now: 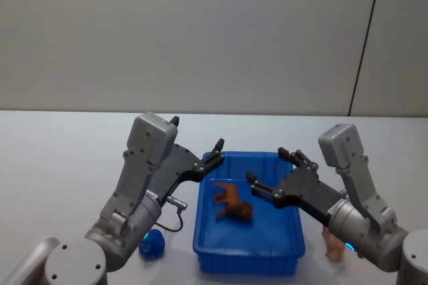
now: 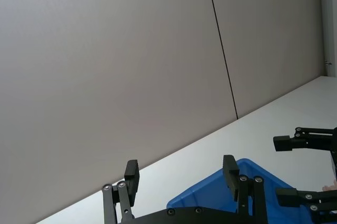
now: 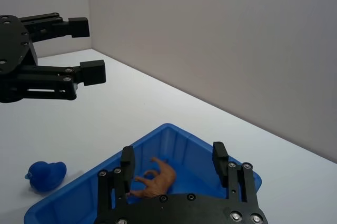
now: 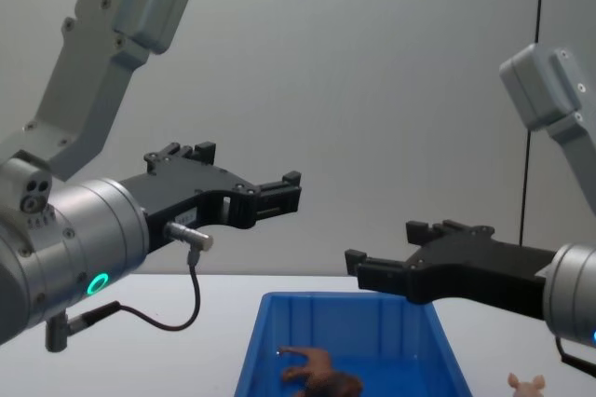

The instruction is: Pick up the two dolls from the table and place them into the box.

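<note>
The reddish-brown doll (image 1: 232, 205) lies inside the blue box (image 1: 206, 228), also seen in the chest view (image 4: 319, 375) and the right wrist view (image 3: 158, 178). The pale pink doll (image 1: 332, 247) stands on the white table (image 1: 60, 158) just right of the box, partly behind my right arm; its ears show (image 4: 526, 384). My left gripper (image 1: 215, 154) hovers open and empty above the box's far left corner. My right gripper (image 1: 269, 168) hangs open and empty over the box's right half, above the brown doll.
A small blue duck toy (image 1: 152, 243) sits on the table left of the box's near corner, under my left arm. A grey wall (image 1: 200, 31) stands behind the table. The two grippers face each other closely over the box.
</note>
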Motion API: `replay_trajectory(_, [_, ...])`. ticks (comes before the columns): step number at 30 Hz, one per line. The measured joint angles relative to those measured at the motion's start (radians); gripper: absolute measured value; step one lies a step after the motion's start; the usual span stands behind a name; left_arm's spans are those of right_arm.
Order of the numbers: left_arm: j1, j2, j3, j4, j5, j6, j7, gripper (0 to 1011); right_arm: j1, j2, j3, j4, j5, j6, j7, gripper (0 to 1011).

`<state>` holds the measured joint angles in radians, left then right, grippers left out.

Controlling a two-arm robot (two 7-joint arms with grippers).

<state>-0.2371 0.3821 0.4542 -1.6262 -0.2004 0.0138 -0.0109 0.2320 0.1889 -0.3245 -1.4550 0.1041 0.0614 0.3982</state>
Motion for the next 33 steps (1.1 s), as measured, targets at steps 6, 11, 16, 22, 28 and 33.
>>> replay_trajectory(6, [0.0, 0.0, 0.0, 0.0, 0.0, 0.0, 0.0, 1001, 0.003, 0.004, 0.007, 0.009, 0.002, -0.018, -0.018, 1001])
replay_trajectory(11, [0.0, 0.0, 0.0, 0.0, 0.0, 0.0, 0.0, 1001, -0.006, 0.021, 0.024, 0.006, 0.018, -0.031, -0.035, 1001])
replay_trajectory(16, [0.0, 0.0, 0.0, 0.0, 0.0, 0.0, 0.0, 1001, -0.024, 0.043, 0.041, -0.005, 0.037, -0.036, -0.049, 1001])
replay_trajectory(22, [0.0, 0.0, 0.0, 0.0, 0.0, 0.0, 0.0, 1001, -0.056, 0.075, 0.061, -0.021, 0.059, -0.034, -0.062, 1001])
replay_trajectory(28, [0.0, 0.0, 0.0, 0.0, 0.0, 0.0, 0.0, 1001, -0.093, 0.107, 0.079, -0.038, 0.077, -0.019, -0.069, 1001])
replay_trajectory(33, [0.0, 0.0, 0.0, 0.0, 0.0, 0.0, 0.0, 1001, -0.116, 0.127, 0.089, -0.047, 0.085, 0.007, -0.071, 1001])
